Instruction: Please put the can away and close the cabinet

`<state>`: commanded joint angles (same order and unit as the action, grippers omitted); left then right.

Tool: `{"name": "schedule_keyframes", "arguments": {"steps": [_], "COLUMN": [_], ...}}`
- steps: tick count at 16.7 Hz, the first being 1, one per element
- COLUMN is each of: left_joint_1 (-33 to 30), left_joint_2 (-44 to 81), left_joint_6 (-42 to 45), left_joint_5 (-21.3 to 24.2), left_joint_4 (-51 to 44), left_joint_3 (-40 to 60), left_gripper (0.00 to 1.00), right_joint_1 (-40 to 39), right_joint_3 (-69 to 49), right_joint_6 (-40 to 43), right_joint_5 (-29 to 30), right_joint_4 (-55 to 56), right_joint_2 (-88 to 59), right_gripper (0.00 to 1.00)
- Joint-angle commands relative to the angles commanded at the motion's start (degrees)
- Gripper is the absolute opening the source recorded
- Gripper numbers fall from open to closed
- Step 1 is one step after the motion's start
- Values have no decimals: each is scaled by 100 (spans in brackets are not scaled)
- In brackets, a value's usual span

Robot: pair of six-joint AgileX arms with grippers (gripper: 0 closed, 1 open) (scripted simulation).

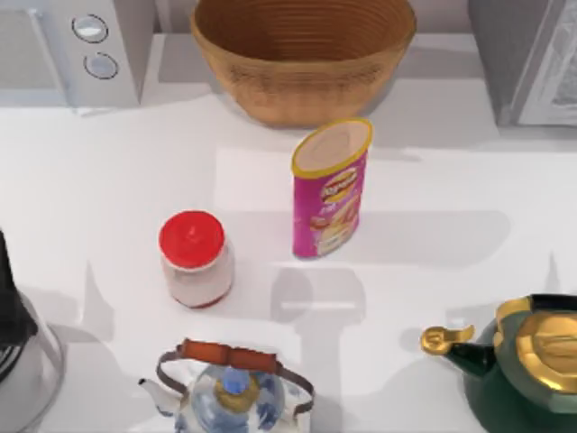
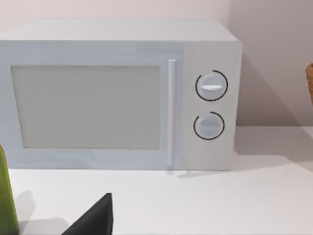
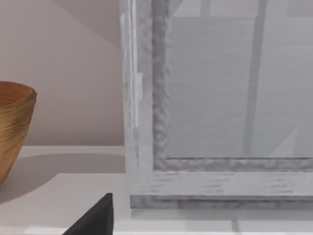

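Grippers' finger state can't be told; can stands upright mid-table, cabinet at far right, so right arm prob. nearer.

The surface looks smooth, matt white. The basket is woven, ribbed wicker — rough and tan. The chip can wears a glossy printed pink wrap. Left of the can, the jar has a shiny red plastic-looking lid. The green teapot gleams — glazed body, brassy lid. The microwave is pale and matt.
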<state>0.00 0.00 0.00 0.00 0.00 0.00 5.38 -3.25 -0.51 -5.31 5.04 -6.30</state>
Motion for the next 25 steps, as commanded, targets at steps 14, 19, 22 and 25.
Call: {"name": "schedule_keyframes", "arguments": {"steps": [14, 19, 22, 25], "left_joint_1": [0, 0, 0, 0], "left_joint_2": [0, 0, 0, 0], "left_joint_6": [0, 0, 0, 0], "left_joint_5": [0, 0, 0, 0], "left_joint_4": [0, 0, 0, 0], "left_joint_3": [0, 0, 0, 0], "left_gripper": [100, 100, 100, 100], "right_joint_1": [4381, 5232, 5344, 5344], "right_joint_3": [-1479, -1732, -1784, -1784], "right_joint_6": [-164, -152, -141, -141], "right_joint_5": [-4511, -5207, -5265, -5265], "right_joint_4": [5166, 6293, 6419, 6419], "right_joint_2": [-6485, -7990, -8232, -8232], "right_gripper": [100, 100, 100, 100]}}
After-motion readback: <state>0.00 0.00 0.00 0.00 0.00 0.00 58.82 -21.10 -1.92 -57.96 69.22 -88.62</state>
